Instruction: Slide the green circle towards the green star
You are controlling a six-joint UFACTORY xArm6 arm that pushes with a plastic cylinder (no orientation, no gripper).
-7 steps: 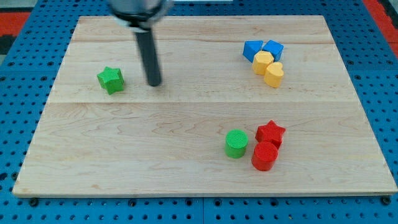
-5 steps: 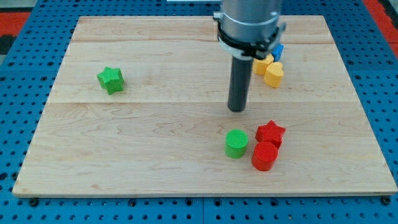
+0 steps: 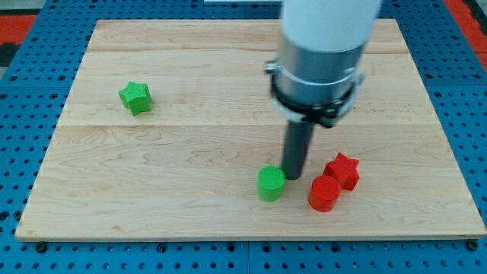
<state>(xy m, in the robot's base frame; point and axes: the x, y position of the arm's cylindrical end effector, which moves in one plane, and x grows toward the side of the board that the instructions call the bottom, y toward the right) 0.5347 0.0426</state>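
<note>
Two green blocks matter: our tip [image 3: 292, 177] touches the green circle block [image 3: 271, 183] near the wooden surface's [image 3: 190, 213] bottom edge, on its right; no fingers exist here. Next, we push toward the green star block [image 3: 135, 97] near the left edge.

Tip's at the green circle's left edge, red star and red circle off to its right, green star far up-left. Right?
Not quite: my tip is at the green circle's right edge, not its left, as the camera view shows. The red star and red circle do sit to its right, and the green star is far up-left.
</note>
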